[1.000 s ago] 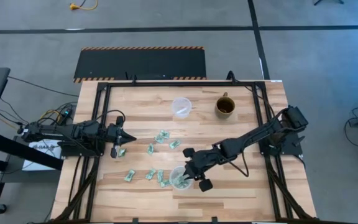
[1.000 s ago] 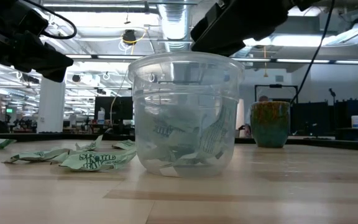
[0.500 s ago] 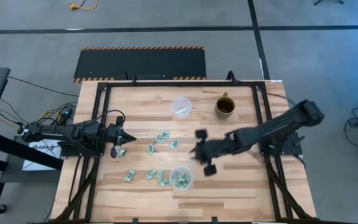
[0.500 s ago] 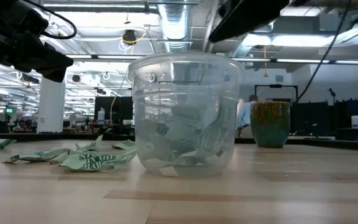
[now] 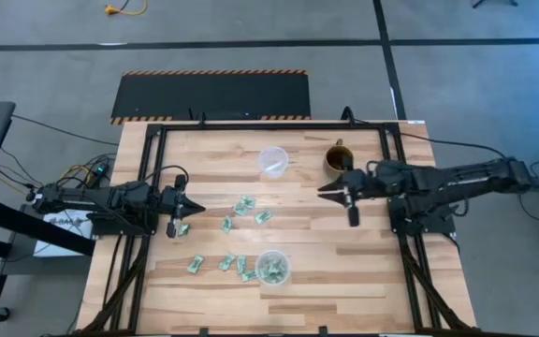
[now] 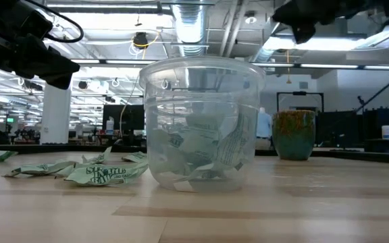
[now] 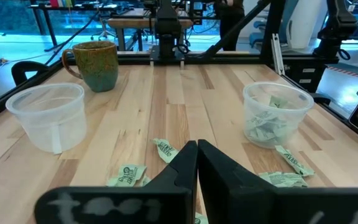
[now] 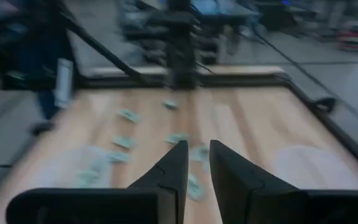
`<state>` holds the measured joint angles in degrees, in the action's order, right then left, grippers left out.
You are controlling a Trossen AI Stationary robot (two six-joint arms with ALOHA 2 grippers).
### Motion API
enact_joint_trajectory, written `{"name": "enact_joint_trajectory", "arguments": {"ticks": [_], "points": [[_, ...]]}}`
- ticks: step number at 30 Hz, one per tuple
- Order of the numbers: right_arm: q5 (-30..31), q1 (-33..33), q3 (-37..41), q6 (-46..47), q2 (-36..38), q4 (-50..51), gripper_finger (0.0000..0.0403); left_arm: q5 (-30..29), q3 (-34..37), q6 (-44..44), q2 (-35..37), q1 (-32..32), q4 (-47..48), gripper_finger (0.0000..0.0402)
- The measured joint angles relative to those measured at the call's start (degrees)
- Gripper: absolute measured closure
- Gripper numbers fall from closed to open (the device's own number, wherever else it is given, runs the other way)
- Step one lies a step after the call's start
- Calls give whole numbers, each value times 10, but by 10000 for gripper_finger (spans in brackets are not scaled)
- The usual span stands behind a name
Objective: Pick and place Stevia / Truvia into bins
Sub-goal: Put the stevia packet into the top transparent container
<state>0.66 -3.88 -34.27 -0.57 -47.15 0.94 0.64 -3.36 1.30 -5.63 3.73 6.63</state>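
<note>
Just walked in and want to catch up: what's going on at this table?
Two robot arms are sorting green sweetener packets into clear cups. The near cup already holds several packets; the far cup, beside a brown mug, looks empty. About ten packets lie loose on the table. The right gripper hangs in front of the mug, empty, fingers slightly apart. The left gripper sits shut at the left side, near a packet.

1. Packets (image 5: pixel 243 205): light green and white with dark green print.
2. Cups (image 5: pixel 272 160): clear, whitish rims.
3. Mug (image 5: pixel 338 160), upper right of the high view: brown, mottled green-orange.
4. Table (image 5: pixel 363 271): pale wood planks, black frame.
5. Arms: dark.
</note>
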Motion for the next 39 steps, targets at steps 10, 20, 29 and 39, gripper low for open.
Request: {"name": "enact_joint_trajectory", "arguments": {"ticks": [10,20,29,39], "points": [[-34,13,105,8,133,-1,344,0,0,0,0,0,0,401],[-20,31,147,6,251,-3,344,0,0,0,0,0,0,401],[-21,36,150,6,301,3,344,0,0,0,0,0,0,401],[-21,36,150,6,300,3,344,0,0,0,0,0,0,401]]}}
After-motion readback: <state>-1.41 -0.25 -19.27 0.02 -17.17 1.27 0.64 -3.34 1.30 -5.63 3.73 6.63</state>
